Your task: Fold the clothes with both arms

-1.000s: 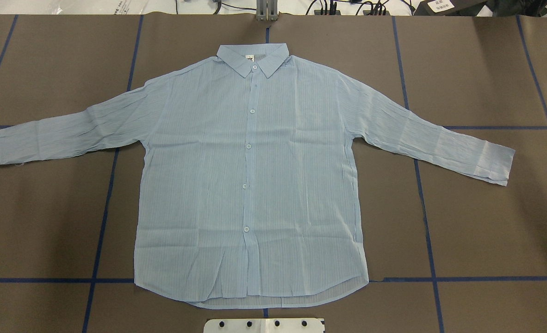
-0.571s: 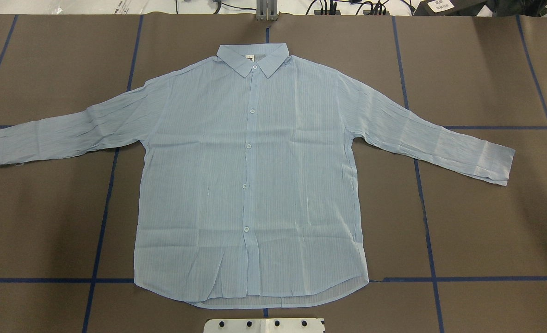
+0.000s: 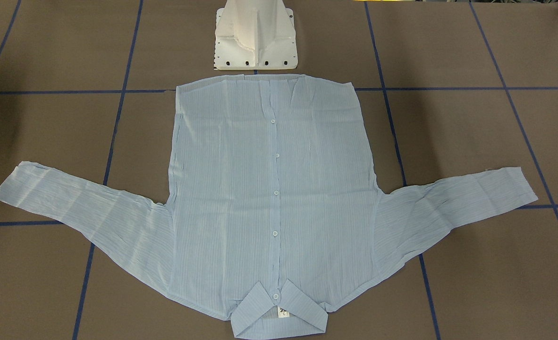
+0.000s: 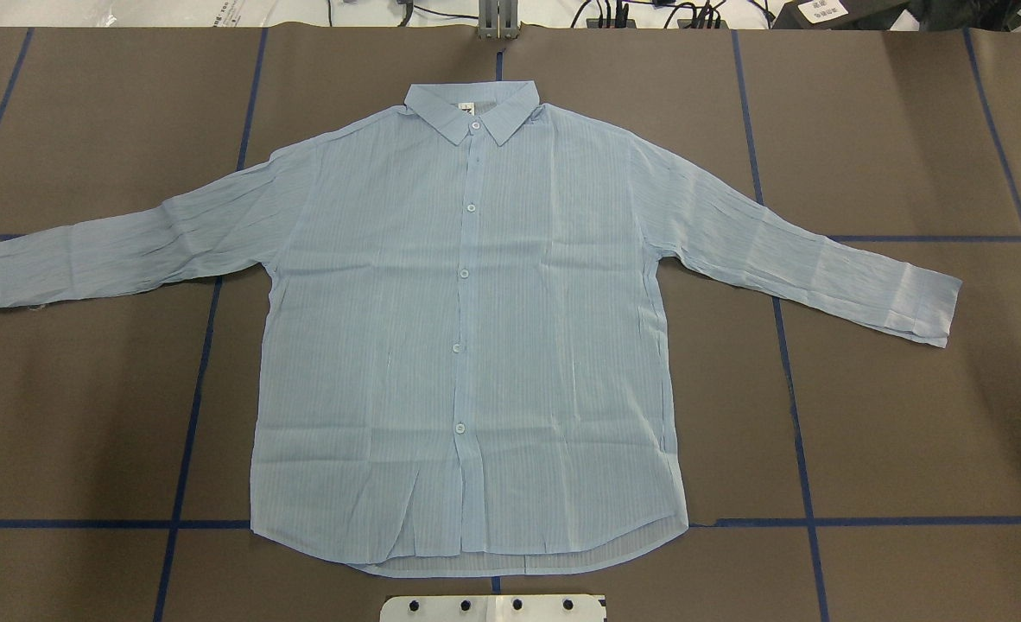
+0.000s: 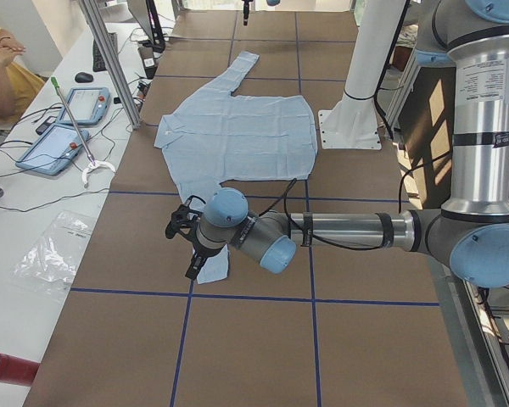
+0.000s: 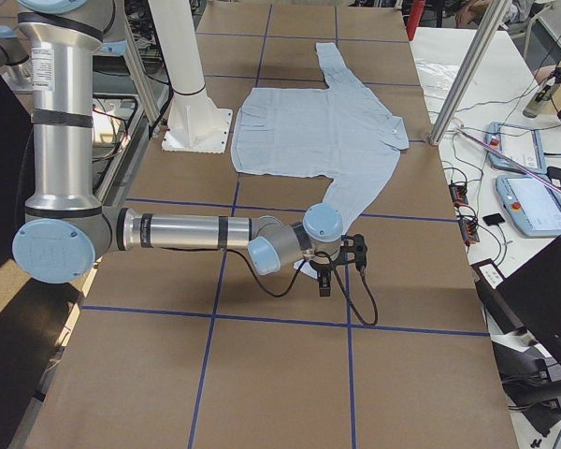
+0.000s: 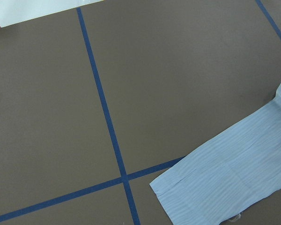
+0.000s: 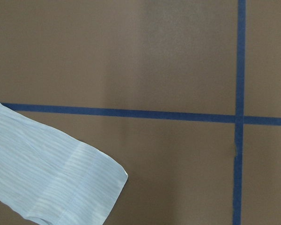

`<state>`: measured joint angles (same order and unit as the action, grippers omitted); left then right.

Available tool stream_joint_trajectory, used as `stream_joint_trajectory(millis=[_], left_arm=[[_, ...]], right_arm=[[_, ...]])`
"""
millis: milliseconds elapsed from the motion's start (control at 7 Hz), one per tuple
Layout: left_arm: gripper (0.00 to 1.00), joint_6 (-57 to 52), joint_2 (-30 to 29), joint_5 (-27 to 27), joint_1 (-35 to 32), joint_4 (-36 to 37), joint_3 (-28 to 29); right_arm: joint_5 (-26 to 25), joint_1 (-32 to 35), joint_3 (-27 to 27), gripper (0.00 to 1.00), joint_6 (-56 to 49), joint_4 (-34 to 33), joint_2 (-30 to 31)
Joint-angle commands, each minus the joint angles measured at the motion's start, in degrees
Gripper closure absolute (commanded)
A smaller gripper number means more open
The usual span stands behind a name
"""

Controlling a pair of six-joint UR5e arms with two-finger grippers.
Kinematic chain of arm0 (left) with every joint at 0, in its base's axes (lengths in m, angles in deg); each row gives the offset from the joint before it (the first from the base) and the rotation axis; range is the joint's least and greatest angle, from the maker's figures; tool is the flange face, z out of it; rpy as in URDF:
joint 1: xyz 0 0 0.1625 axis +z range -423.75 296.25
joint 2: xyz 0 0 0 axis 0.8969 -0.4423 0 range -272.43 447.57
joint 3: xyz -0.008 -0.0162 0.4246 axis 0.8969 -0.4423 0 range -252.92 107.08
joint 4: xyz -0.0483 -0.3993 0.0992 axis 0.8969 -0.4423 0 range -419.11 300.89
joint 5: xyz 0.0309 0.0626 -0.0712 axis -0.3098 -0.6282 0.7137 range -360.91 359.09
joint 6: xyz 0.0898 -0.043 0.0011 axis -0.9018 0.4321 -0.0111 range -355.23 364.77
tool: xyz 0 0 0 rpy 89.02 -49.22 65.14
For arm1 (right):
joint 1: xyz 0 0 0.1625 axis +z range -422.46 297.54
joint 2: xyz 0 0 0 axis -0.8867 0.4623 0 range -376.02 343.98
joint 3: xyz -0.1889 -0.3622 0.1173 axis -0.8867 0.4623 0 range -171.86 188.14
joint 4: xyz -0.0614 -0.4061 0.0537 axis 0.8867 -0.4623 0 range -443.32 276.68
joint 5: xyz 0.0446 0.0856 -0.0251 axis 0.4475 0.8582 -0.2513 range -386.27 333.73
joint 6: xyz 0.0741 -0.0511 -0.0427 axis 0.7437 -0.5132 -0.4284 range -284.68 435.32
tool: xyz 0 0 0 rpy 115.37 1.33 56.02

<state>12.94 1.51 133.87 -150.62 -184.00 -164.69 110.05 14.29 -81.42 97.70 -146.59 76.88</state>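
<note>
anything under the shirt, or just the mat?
Only the brown mat shows around the shirt, with blue tape lines running in under the body and sleeves. The fabric lies flat with no lump showing, but whatever lies beneath it is covered.

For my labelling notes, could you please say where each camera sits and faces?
Exterior front-facing: across the table, facing the robot; white pedestal at top, shirt below.
Overhead exterior: behind the robot, looking down; shares that pedestal, at bottom.
Exterior left: robot's left table end; left arm near, left gripper by a cuff.
Exterior right: opposite end; right arm near, right gripper by the other cuff.
Left wrist-mounted: down on the first cuff; no body shown.
Right wrist-mounted: same, other cuff.
</note>
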Motion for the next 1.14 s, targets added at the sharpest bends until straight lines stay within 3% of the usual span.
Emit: stream_joint_trajectory(millis=[0,1000], left_arm=[[0.00,-0.08,0.19,0.04,0.04,-0.01,0.19],[0.00,-0.17,0.46,0.13,0.04,-0.01,0.72]], right_arm=[[-4.36,-4.93,2.90,0.00,0.39,3.33,-0.52],[-4.58,-9.95,9.58,0.09,0.39,3.86,-5.62]])
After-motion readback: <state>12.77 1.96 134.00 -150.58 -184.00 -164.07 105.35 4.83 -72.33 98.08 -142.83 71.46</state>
